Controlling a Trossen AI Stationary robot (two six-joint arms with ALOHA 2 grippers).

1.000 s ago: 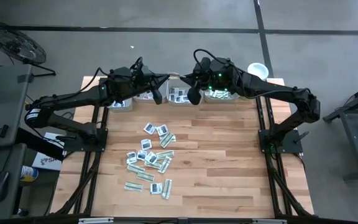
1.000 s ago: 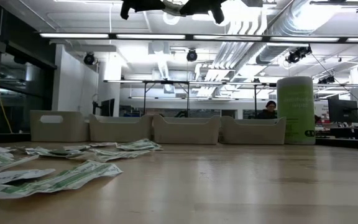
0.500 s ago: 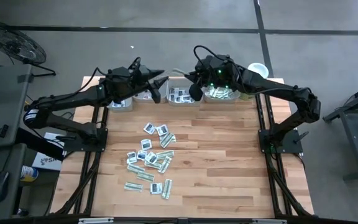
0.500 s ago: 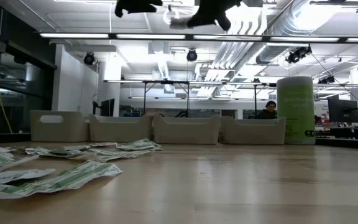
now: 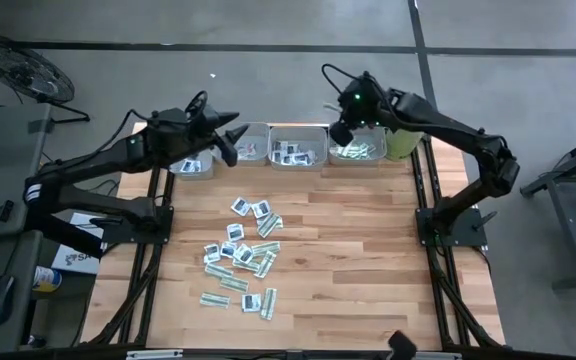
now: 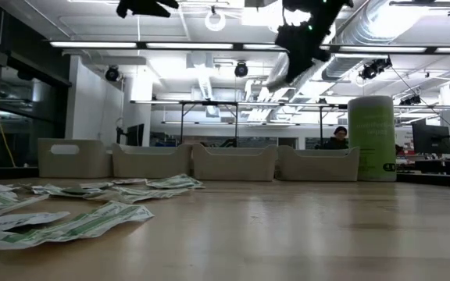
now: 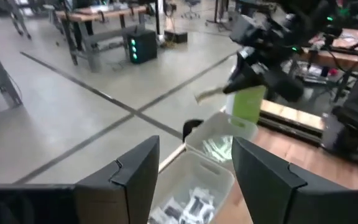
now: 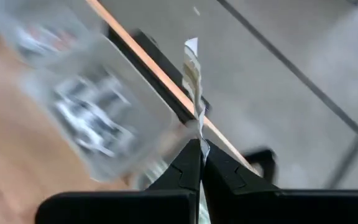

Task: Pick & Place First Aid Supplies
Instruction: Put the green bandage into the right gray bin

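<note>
The right gripper (image 5: 342, 130) hangs high over the back of the table (image 5: 368, 260), above the tray (image 5: 359, 150) that holds green-white strips. Its fingers (image 8: 188, 163) are pressed together on one narrow strip (image 8: 193, 74), which sticks out from the tips. From the left wrist the same strip (image 7: 207, 95) shows pale at the end of that gripper, with the green tub (image 7: 248, 103) just behind it and the tray (image 7: 219, 138) below.

The left gripper (image 5: 233, 138) is up in the air too, over the left end of the tray row, near the second tray (image 5: 251, 143). Its fingers (image 7: 135, 177) stand wide apart with nothing between them.

Four grey trays sit in a row along the far edge; the third (image 5: 298, 150) holds squarish white sachets with dark marks, and the first (image 5: 192, 167) has a few sachets as well. The tub (image 6: 372, 139) stands at the right end of the row.

Most of the supplies still lie loose on the wood: a scatter of sachets (image 5: 243, 252) in the middle-left of the table, strips and squares mixed, some overlapping. From table height the nearest strips (image 6: 69, 225) lie flat at the front left, with both grippers dark against the ceiling (image 6: 299, 39).

A person (image 6: 338, 138) sits far back in the room, beyond the trays.
</note>
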